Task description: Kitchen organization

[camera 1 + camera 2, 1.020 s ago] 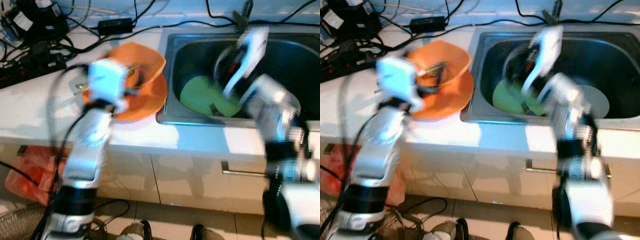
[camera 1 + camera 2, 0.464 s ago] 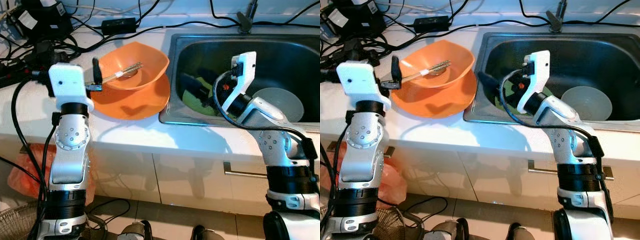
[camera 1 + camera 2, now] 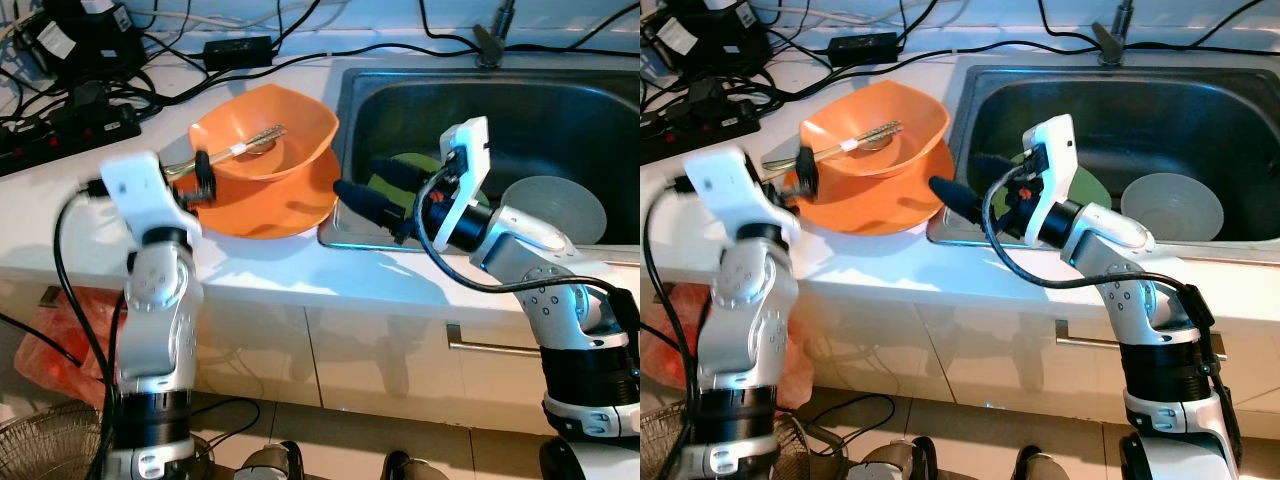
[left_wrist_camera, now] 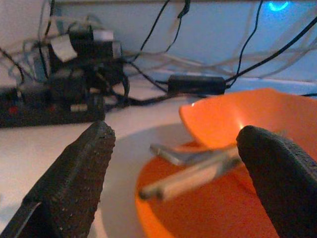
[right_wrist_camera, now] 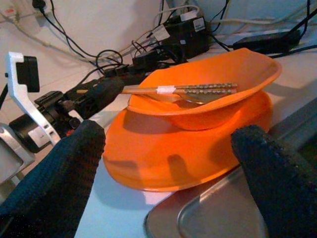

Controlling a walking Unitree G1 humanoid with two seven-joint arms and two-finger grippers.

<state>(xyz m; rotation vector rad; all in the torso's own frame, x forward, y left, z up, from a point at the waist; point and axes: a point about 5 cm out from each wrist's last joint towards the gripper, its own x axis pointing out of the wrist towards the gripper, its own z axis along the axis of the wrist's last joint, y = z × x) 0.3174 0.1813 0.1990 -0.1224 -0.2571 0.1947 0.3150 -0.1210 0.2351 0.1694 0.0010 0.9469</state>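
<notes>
Orange bowl [image 3: 270, 135] on orange plate [image 3: 285, 205], beside the sink [image 3: 350, 215].
Chopsticks [image 3: 240, 148] lying across the bowl; left gripper [image 3: 200, 180] just beside their ends, fingers spread; right gripper [image 3: 375, 195] over the sink edge, fingers apart, empty.

Home kitchen: white countertop [image 3: 270, 270] over cream cabinet doors [image 3: 390, 365], stainless steel sink [image 3: 600, 100] at right, orange plastic bowl [image 3: 265, 135], black cables [image 3: 90, 90] far left.
</notes>
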